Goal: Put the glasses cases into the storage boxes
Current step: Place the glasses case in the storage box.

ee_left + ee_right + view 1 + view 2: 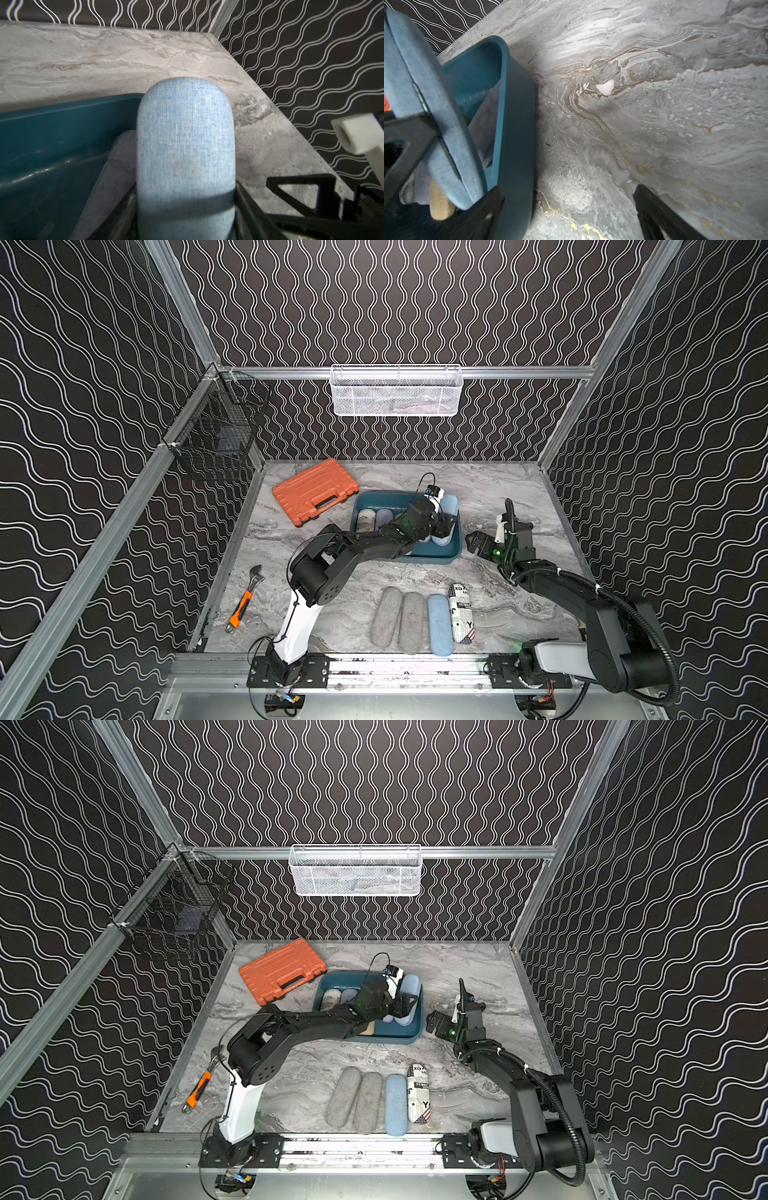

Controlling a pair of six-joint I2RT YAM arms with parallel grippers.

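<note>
The dark teal storage box (432,560) (390,1041) stands mid-table. My left gripper (442,526) (405,1006) (186,207) is shut on a light blue glasses case (449,502) (186,135) (425,83), which sits tilted inside the box's right end, over a lavender case (116,166). A map-printed case (365,520), another lavender case (384,518) and a tan case (368,1028) lie in the box. Two grey cases (386,616) (411,622), a light blue case (439,624) and a newspaper-printed case (461,614) lie in a row near the front edge. My right gripper (476,545) (571,207) stands open and empty beside the box's right wall (512,145).
An orange ribbed tool case (315,491) lies left of the box at the back. An orange-handled wrench (245,599) lies at the front left. A white mesh basket (397,391) hangs on the back rail and a black wire basket (216,431) on the left rail.
</note>
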